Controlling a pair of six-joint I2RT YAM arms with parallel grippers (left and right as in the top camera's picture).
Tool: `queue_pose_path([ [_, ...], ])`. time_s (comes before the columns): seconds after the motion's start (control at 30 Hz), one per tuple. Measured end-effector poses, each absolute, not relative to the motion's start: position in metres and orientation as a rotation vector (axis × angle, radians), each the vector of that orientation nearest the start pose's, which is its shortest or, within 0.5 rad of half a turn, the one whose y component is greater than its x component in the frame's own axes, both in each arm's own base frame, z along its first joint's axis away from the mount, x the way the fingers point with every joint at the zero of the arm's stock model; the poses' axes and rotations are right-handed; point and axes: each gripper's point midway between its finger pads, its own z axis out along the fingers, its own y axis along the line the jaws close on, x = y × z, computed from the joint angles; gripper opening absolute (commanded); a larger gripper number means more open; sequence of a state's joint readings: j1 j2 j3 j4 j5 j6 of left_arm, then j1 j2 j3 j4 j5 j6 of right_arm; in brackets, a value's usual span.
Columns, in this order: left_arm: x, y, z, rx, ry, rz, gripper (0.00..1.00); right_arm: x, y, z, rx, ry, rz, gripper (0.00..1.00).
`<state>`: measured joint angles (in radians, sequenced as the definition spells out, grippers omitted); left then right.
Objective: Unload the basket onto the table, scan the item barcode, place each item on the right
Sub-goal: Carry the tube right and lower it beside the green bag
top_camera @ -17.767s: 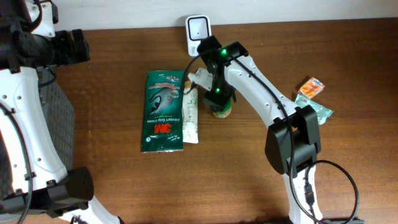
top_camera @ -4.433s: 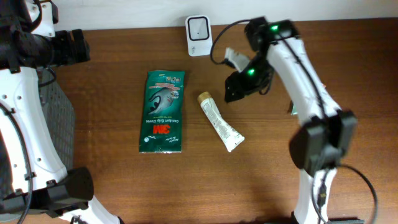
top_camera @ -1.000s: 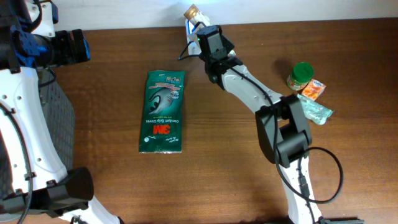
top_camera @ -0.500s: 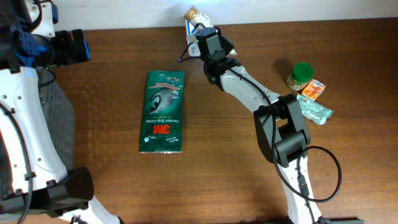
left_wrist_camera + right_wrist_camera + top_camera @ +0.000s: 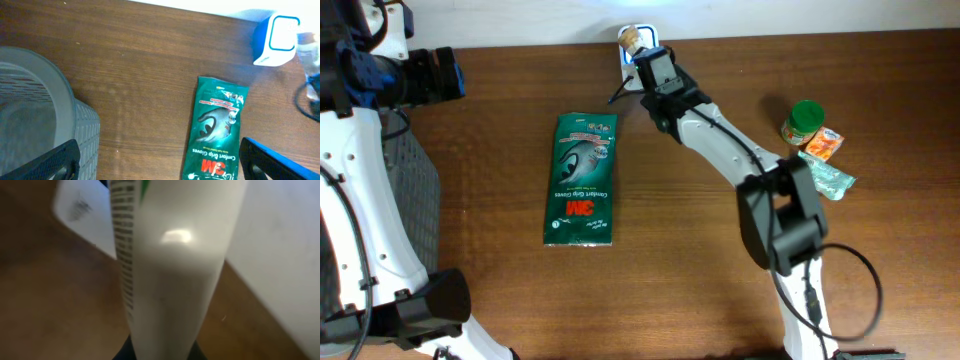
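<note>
A white tube [image 5: 170, 270] with a tan cap [image 5: 635, 38] fills the right wrist view, small print running down its left side. My right gripper [image 5: 650, 62] is shut on its lower end, and only dark finger edges show at the bottom of that view [image 5: 159, 353]. The tube is held right in front of the white scanner [image 5: 277, 40] at the table's back edge, whose face [image 5: 82, 215] shows behind the tube. My left gripper [image 5: 160, 165] hangs open and empty high over the table's left side.
A green 3M glove packet [image 5: 582, 180] lies flat left of centre. A grey mesh basket [image 5: 35, 110] stands at the far left. A green-capped jar [image 5: 802, 120], an orange packet [image 5: 820, 142] and a green sachet [image 5: 832, 180] sit at the right.
My right gripper has lifted the tube and carried it toward the table's back edge, so its cap now sits against the scanner instead of beside the glove packet. The left arm has not moved.
</note>
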<state>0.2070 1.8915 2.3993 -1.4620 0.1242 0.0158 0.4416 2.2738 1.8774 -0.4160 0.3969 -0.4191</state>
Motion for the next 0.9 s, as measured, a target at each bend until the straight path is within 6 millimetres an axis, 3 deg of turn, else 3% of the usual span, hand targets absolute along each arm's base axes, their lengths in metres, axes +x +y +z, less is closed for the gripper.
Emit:
queue_pose_path([
  [0.17, 0.425, 0.067, 0.336, -0.191, 2.509, -0.067, 0.99, 0.527, 0.190, 0.185, -0.607, 2.291, -0.202, 0.04],
  [0.23, 0.425, 0.067, 0.336, -0.190, 2.509, -0.066, 0.99, 0.502, 0.177, 0.212, -0.522, 2.347, -0.118, 0.04],
  [0.3, 0.425, 0.067, 0.336, -0.190, 2.508, -0.066, 0.99, 0.473, 0.155, 0.223, -0.433, 2.452, -0.072, 0.04],
  [0.37, 0.425, 0.067, 0.336, -0.190, 2.508, -0.066, 0.99, 0.452, 0.136, 0.217, -0.356, 2.561, -0.066, 0.04],
  [0.47, 0.425, 0.067, 0.336, -0.191, 2.508, -0.067, 0.99, 0.421, 0.103, 0.185, -0.230, 2.778, -0.093, 0.04],
  [0.73, 0.425, 0.067, 0.336, -0.190, 2.508, -0.067, 0.99, 0.388, 0.051, 0.100, -0.039, 3.006, -0.151, 0.04],
  [0.9, 0.425, 0.067, 0.336, -0.190, 2.508, -0.067, 0.99, 0.375, 0.023, 0.062, 0.068, 3.058, -0.165, 0.04],
])
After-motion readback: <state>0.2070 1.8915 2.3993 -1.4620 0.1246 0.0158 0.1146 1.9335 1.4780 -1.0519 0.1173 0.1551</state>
